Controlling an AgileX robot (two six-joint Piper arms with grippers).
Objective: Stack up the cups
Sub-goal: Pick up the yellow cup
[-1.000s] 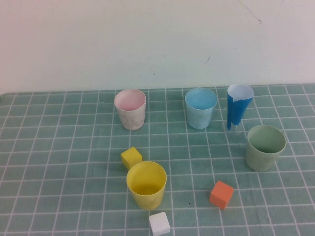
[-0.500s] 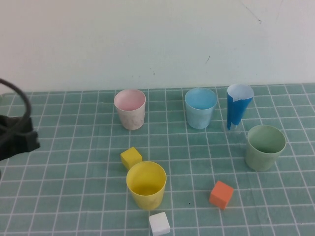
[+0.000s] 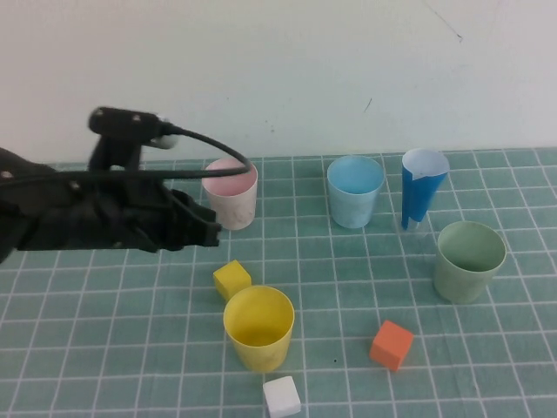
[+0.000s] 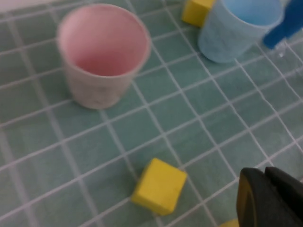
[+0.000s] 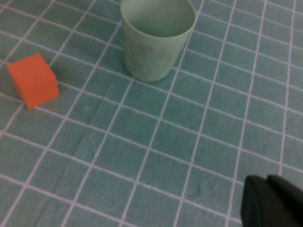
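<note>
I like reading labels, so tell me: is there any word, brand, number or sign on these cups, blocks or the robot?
None can be read.
Pink cup, blue cup, green cup, yellow cup: plain.
Cone cup: blue and white, no text.
Blocks: blank faces.
Left claw, shut by the pink cup: plain black.
Right claw, shut near the green cup: no marking.

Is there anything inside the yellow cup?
The yellow cup looks empty: its inner wall shows, but its bottom is partly hidden by the near rim. The left gripper, shut, is above the table near the pink cup; the right gripper, shut, hovers near the green cup.
</note>
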